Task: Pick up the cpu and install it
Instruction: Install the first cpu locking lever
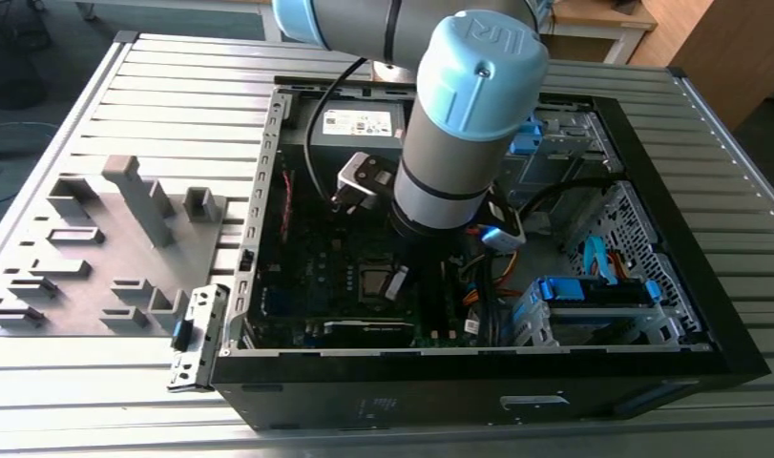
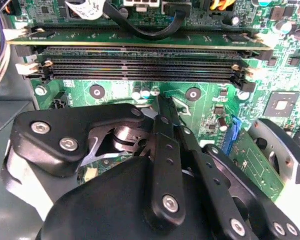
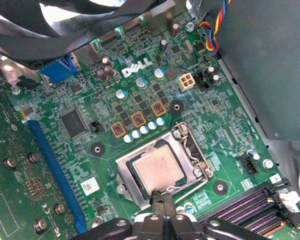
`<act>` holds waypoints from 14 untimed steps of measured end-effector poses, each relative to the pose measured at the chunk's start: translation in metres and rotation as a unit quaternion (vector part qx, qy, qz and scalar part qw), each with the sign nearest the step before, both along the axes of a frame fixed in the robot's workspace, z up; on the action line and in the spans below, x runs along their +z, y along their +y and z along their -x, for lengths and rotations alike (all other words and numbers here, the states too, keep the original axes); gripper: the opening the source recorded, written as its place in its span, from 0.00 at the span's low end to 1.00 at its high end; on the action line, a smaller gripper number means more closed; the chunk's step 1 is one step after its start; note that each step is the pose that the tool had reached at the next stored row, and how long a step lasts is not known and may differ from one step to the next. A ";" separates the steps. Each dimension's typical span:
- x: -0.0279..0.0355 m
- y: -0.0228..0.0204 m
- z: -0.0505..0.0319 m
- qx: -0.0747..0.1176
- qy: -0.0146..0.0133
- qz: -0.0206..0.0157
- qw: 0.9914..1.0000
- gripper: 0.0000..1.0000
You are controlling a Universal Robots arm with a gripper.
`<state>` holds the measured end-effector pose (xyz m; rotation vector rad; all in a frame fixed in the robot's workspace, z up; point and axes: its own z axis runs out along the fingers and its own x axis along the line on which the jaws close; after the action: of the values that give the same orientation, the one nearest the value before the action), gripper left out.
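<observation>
On the exterior view's left, a grey parts tray (image 1: 100,253) with moulded slots lies on the slatted metal bench (image 1: 170,86). Beside it stands the open computer case (image 1: 641,153), with the arm reaching down over the motherboard (image 1: 303,277).

In the first wrist view, the cpu (image 3: 157,169) sits flat in the socket frame (image 3: 127,182), silver top up, and seems seated square. The hand (image 3: 163,204) has its thin fingertips pressed together, apparently clenched, their tips touching the chip's near edge — grasping nothing.

The second wrist view shows the hand (image 2: 166,107) just short of the memory slots (image 2: 140,70).

The chip looks light, rigid and slick on top, and its underside contacts are probably fragile. By my reading it is best gripped at opposite rim edges and kept level — never tilted or dragged across the socket.
</observation>
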<state>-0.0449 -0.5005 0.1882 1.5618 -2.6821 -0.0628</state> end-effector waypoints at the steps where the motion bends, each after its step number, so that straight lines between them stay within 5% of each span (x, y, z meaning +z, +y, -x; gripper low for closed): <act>1: -0.0003 0.0000 -0.0006 0.000 0.000 0.000 1.000 0.12; 6: -0.0006 -0.0004 -0.0019 0.000 0.000 -0.001 1.000 0.12; 14: -0.0008 -0.0113 -0.0018 0.001 0.000 -0.001 1.000 0.12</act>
<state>-0.0430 -0.5118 0.1874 1.5664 -2.6813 -0.0654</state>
